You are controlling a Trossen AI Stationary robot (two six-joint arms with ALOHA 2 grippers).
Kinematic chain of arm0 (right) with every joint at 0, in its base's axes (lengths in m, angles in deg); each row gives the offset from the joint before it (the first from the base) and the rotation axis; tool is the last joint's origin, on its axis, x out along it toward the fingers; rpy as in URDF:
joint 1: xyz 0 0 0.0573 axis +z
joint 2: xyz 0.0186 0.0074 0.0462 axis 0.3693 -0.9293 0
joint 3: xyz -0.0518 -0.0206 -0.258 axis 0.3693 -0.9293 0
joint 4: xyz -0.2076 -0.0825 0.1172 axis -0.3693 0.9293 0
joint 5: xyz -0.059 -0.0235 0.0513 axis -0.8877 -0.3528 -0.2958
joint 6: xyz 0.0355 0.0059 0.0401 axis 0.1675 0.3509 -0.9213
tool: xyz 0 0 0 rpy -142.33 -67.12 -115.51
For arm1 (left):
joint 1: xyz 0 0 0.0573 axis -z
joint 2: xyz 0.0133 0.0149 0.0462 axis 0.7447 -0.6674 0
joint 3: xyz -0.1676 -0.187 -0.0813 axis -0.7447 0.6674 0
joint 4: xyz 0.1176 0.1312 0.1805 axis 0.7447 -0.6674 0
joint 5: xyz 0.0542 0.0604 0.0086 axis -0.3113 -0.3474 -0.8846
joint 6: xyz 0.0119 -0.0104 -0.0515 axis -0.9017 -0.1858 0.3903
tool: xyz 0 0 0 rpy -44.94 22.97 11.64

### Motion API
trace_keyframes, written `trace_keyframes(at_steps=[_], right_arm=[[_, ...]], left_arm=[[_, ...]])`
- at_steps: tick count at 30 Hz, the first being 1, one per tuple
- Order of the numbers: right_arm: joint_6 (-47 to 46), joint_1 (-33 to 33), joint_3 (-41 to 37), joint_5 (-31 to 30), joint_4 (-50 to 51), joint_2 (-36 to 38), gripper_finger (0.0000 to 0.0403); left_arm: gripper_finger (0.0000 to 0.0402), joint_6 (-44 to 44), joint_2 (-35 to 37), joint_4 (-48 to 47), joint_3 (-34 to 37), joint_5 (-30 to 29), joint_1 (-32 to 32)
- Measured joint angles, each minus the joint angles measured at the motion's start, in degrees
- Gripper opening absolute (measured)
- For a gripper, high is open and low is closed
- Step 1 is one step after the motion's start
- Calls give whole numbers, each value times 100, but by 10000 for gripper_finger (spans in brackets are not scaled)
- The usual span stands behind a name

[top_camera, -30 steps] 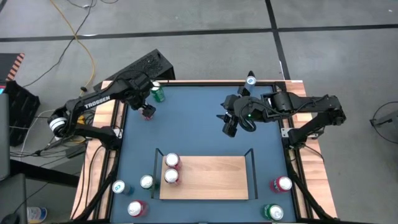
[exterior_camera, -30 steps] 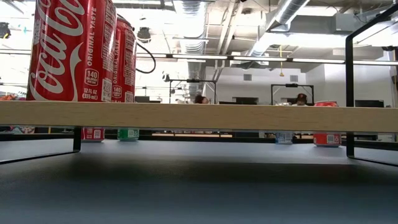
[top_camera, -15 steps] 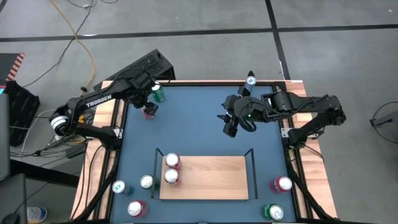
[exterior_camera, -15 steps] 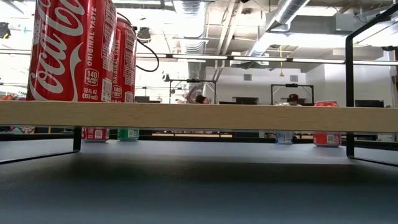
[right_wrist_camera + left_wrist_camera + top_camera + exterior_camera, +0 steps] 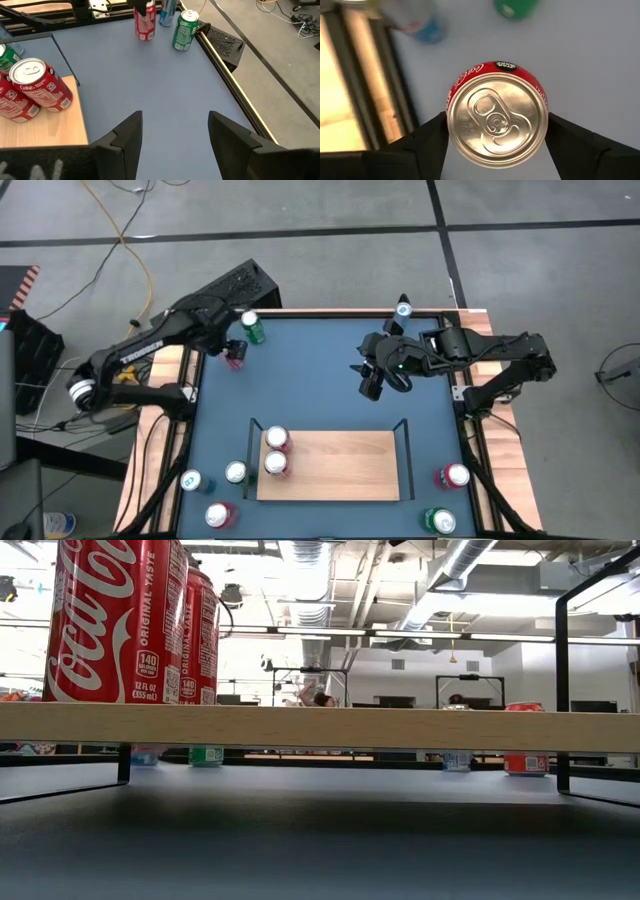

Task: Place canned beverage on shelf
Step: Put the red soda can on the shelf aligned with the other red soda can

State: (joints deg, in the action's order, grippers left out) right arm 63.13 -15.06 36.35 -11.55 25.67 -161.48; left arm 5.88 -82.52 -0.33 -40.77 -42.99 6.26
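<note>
Red can, high view: we see the red can (image 5: 236, 355) near the table's (image 5: 330, 380) far left corner, inside the left gripper (image 5: 234, 352), just beside a green can (image 5: 253, 330).
Shelf, high view: the shelf (image 5: 345, 465) lies at the near edge, with two cola cans (image 5: 276, 452) at its left end and the rest bare.
Right gripper, high view: the right gripper (image 5: 371, 383) hangs over the table's far middle, close beside the blue can.
Low view: wood board of the shelf (image 5: 330, 726) crosses the picture, two cola cans (image 5: 120, 620) on it; neither gripper shows.
Left wrist view: dark fingers (image 5: 427, 132) press both sides of the red can (image 5: 497, 117), top facing us; we judge it gripped and off the surface.
Right wrist view: the right gripper's fingers (image 5: 131, 135) stand apart with nothing between; blue table beyond.
Risk: the hold is on a smooth round wall, so a quick swing could let it slip or tilt.
Risk at the shelf: setting down too close could knock over the two cans standing there.
</note>
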Motion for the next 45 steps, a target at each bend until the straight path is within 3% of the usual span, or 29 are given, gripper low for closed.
trace_keyframes(at_steps=[6,11,19,32,38,45], right_arm=[[-132,-26,0,0,-145,-4,211],[68,-79,-2,280,-832,-4,211],[710,-267,3,885,-1685,-177,213],[1208,-632,-15,1322,-1833,-1078,296],[1225,-621,-11,1491,-1573,-741,301],[992,-627,2,1484,-1319,-29,301]], left_arm=[[271,1670,609,-96,-9,-479,372],[273,3007,882,94,-11,-701,1005],[275,4125,1023,618,-30,-810,2023],[276,4293,1008,1036,-766,-1185,2980],[276,4144,889,1071,-1227,-1282,3490],[276,3813,262,1097,-2061,-1511,4200]])
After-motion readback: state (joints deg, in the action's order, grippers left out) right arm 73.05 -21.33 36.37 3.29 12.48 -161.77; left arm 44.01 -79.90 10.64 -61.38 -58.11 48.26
